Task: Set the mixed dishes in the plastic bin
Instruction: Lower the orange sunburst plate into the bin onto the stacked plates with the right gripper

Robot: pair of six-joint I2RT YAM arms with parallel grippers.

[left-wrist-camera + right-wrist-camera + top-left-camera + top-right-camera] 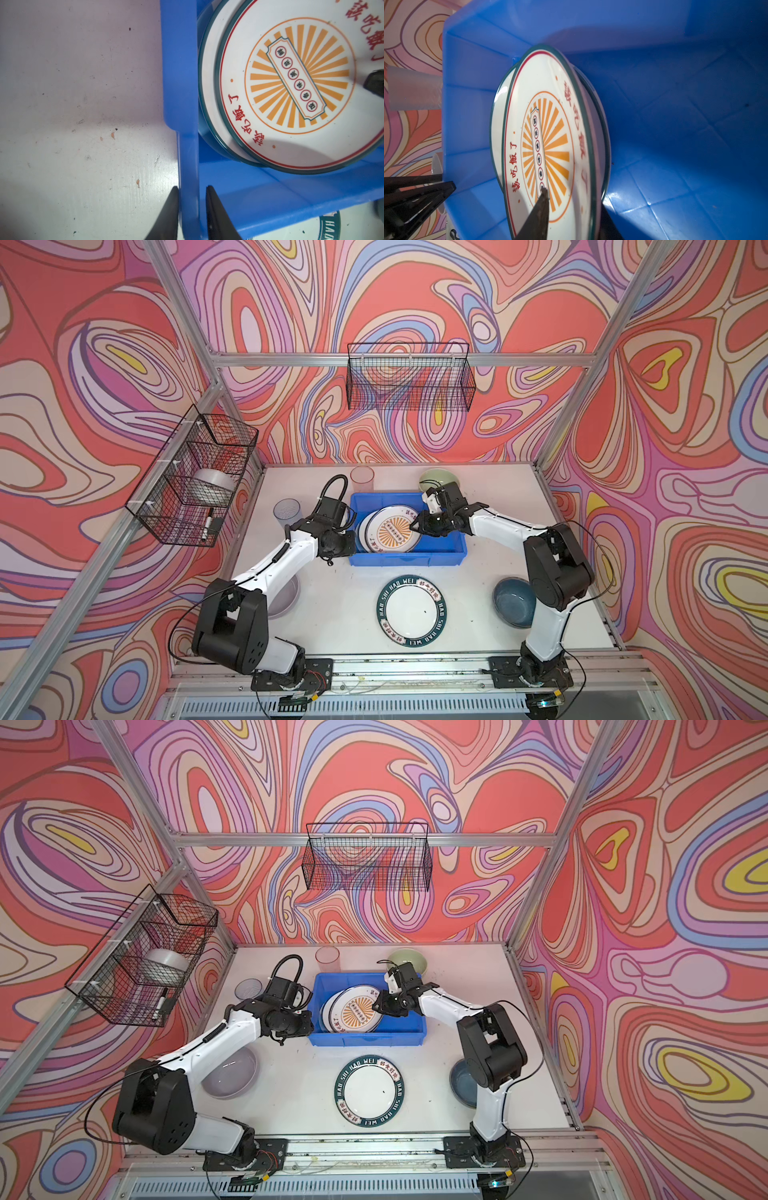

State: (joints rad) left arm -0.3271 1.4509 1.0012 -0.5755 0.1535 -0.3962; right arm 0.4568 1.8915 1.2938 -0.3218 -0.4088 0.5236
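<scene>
Pinching the left wall of the bright blue rectangular plastic bin (180, 83), the left gripper (192, 187) sets one finger outside and one inside; only the left wrist view shows this, since in both top views the wrist covers them. The right gripper (573, 197) stands spread astride the rim of the round white plate with orange sunburst, red characters and teal edge (550, 141), lying offset inside the bin on a second teal-edged plate (207, 83), probably alike.

Probably a robotics lab cell: aluminium frame (291, 360), swirl-printed backdrop walls (83, 364), mounting rail (415, 668).
</scene>
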